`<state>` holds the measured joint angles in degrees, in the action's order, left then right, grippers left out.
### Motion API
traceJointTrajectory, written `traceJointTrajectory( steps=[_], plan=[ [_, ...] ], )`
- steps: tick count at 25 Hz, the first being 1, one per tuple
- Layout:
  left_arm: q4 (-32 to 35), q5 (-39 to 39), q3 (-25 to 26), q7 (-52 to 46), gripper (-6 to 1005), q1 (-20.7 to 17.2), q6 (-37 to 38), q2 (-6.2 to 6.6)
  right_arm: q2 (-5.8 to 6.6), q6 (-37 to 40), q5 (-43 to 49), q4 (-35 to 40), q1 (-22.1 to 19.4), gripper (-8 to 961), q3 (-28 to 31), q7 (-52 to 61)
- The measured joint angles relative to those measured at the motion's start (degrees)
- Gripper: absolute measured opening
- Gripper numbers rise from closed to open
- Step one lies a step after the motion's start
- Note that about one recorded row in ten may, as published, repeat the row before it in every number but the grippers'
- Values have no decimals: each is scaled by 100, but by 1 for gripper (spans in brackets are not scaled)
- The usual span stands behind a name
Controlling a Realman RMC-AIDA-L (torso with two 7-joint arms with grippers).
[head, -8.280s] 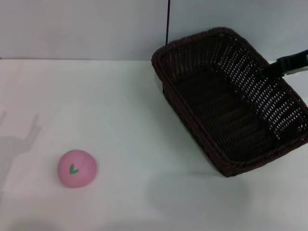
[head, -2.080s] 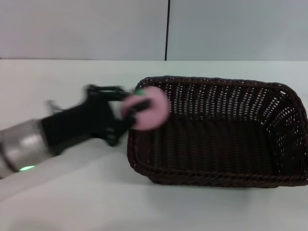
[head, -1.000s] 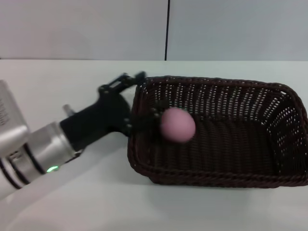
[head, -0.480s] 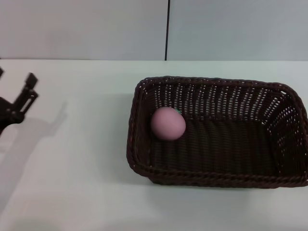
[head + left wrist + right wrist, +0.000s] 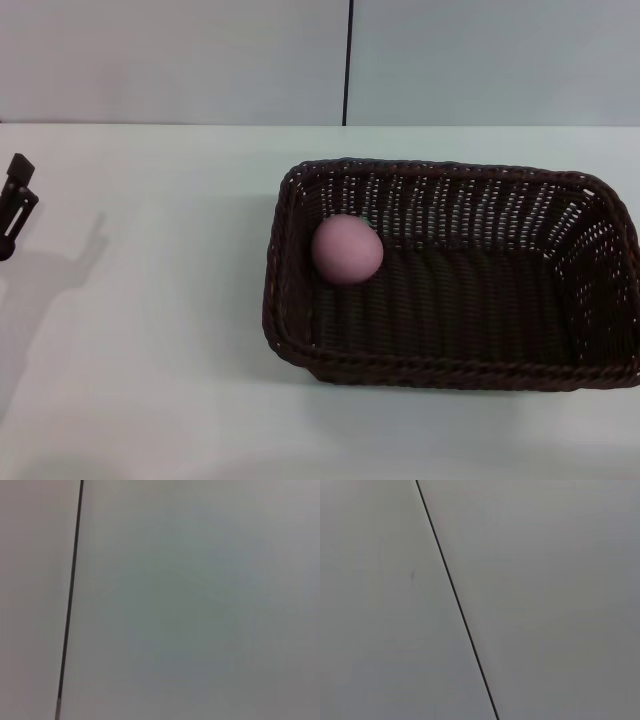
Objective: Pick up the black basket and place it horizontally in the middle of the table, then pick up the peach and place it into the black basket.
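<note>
The black basket [image 5: 450,290] lies lengthwise across the white table [image 5: 150,330], right of the middle in the head view. The pink peach [image 5: 347,249] rests inside it at its left end, against the left wall. My left gripper [image 5: 15,200] shows only as a black tip at the far left edge, well clear of the basket, open and empty. My right gripper is out of view. Both wrist views show only a plain wall with a dark seam.
A grey wall with a vertical dark seam [image 5: 350,60] stands behind the table. The left gripper's shadow [image 5: 50,270] falls on the tabletop at the left. The basket's right end reaches the right edge of the head view.
My left gripper let go of the peach in the basket and pulled back to the left edge. The peach rolled a little and settled by the basket's left wall.
</note>
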<state>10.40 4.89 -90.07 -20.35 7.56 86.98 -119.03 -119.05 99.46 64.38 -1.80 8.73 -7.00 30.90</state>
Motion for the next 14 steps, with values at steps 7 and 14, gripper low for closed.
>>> traceJointTrajectory(
  steps=[7,14],
  plan=[
    [-53,-15,75,6,813,-31,195,17,-5,-127,-16,-34,95,451,29,-14],
    [-267,-22,85,10,813,-44,291,12,-4,-205,-4,-39,163,451,0,-15]
  ],
)
